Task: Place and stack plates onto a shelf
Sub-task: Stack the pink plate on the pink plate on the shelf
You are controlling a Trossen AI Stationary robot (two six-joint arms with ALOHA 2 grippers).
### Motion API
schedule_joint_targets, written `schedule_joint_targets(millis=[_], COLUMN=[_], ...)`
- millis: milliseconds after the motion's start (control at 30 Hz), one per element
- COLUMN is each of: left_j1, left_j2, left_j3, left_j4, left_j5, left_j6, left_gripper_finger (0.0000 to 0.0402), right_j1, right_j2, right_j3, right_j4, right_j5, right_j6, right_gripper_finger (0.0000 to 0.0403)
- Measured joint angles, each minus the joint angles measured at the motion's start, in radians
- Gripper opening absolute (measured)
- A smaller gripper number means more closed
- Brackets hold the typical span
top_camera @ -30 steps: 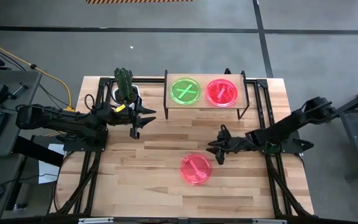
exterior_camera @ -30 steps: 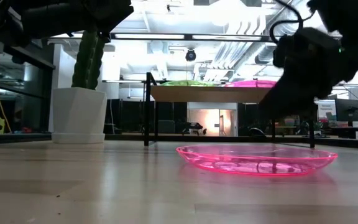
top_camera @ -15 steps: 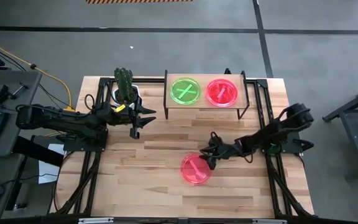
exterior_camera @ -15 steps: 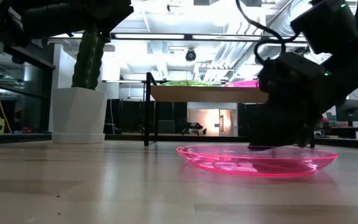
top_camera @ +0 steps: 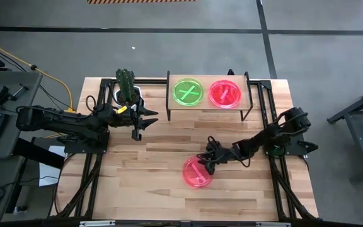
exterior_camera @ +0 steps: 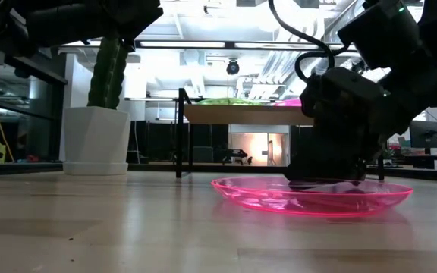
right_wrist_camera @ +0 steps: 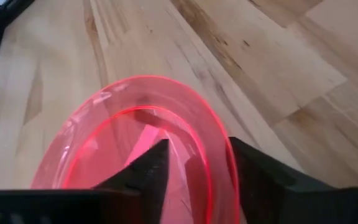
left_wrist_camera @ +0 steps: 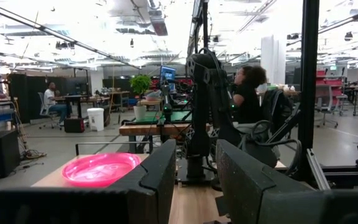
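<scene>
Three plates are in sight from above. We note a lime green plate (top_camera: pixel 188 92) and a pink plate (top_camera: pixel 224 93) lying side by side on the shelf (top_camera: pixel 208 106), which stands at the 12 o'clock edge of the surface (top_camera: pixel 156 183); the green one is on the 9 o'clock side, and the two sit close but apart. We find a third pink plate on the surface (top_camera: pixel 198 172), toward 6 o'clock from the shelf and well apart from it.

We record the right pincer (top_camera: pixel 208 157) lowered over the 1 o'clock rim of that plate. In the right wrist view its two dark fingers (right_wrist_camera: pixel 148 168) straddle the rim, one inside the dish and one outside, with a gap remaining between them; the pincer stands partly open and we cannot confirm a firm hold. In the low view the plate (exterior_camera: pixel 309 196) lies on the wood and the pincer body stands directly over its far edge.

We note the left pincer (top_camera: pixel 138 123) waiting at 10 o'clock on the surface, just beside a white pot holding a cactus (top_camera: pixel 127 88). Its fingers (left_wrist_camera: pixel 160 177) stand apart with nothing between them. The left wrist view looks across to the pink plate on the shelf (left_wrist_camera: pixel 101 168), with a person seated (left_wrist_camera: pixel 247 93) in the room beyond.
</scene>
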Motion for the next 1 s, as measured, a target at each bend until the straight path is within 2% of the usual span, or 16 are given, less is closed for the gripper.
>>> schedule_joint_targets(millis=[67, 200, 233, 367, 567, 700, 833, 1000], left_j1=[0.0, 0.0, 0.0, 0.0, 0.0, 0.0, 0.0, 0.0], left_j2=[0.0, 0.0, 0.0, 0.0, 0.0, 0.0, 0.0, 0.0], left_j3=[0.0, 0.0, 0.0, 0.0, 0.0, 0.0, 0.0, 0.0], left_j4=[0.0, 0.0, 0.0, 0.0, 0.001, 0.0, 0.0, 0.0], left_j5=[0.0, 0.0, 0.0, 0.0, 0.0, 0.0, 0.0, 0.0], left_j6=[0.0, 0.0, 0.0, 0.0, 0.0, 0.0, 0.0, 0.0], left_gripper_finger=[0.0104, 0.0104, 0.0104, 0.0104, 0.0104, 0.0104, 0.0104, 0.0104], right_j1=[0.0, -0.012, -0.017, -0.059, -0.161, -0.226, -0.27, -0.302], right_j2=[0.0, 0.001, 0.001, -0.005, -0.059, -0.096, -0.101, -0.102], right_j3=[0.0, -0.001, -0.001, -0.001, -0.004, -0.005, -0.005, -0.005], right_j4=[-0.009, -0.017, -0.017, -0.017, -0.021, -0.009, 0.006, -0.01], right_j5=[0.004, 0.001, -0.013, -0.129, -0.39, -0.528, -0.594, -0.59], right_j6=[0.0, -0.001, -0.006, -0.028, -0.032, -0.041, -0.043, -0.047], right_gripper_finger=[0.0126, 0.0024, 0.0013, 0.001, 0.0001, 0.0, 0.0, 0.0])
